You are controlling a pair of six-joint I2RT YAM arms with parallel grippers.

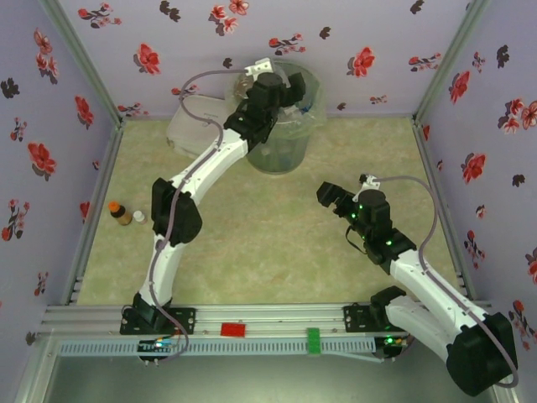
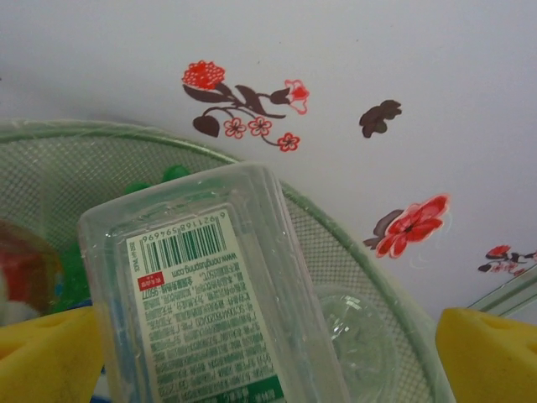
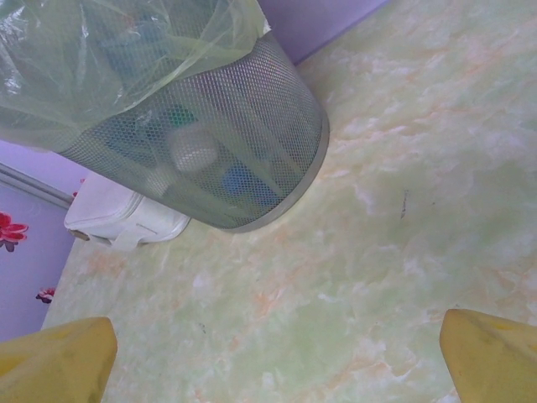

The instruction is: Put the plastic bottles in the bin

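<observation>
Top external view is showing the left arm (image 1: 210,164) reaching across the pale green marbled counter (image 1: 268,252) and hanging over the mouth of the tall round grey-green mesh bin (image 1: 284,155). The bin is lined with a clear plastic bag and is standing at the far side, close to the flowered back wall. In the left wrist view the left hand (image 2: 268,361) is holding its yellow pads (image 2: 50,357) wide apart over the bin's rim. A clear plastic bottle (image 2: 210,277) with a white barcode label is lying tilted between them, above the bin's opening. Its right side is sitting well clear of the right pad; whether its left side is touching the left pad, I cannot tell. Green bottles (image 2: 172,174) are showing inside the bin beyond it. The right hand (image 1: 329,196) is hovering over bare counter, well apart from the bin; in the right wrist view its yellow pads are spread wide with nothing between them. Through the bin's mesh wall that view is also showing more plastic bottles (image 3: 195,149) piled inside. A flat white lidded container (image 1: 186,130) is sitting just beside the bin on its left, and a small brown bottle with an orange cap (image 1: 120,213) is standing near the left wall.
</observation>
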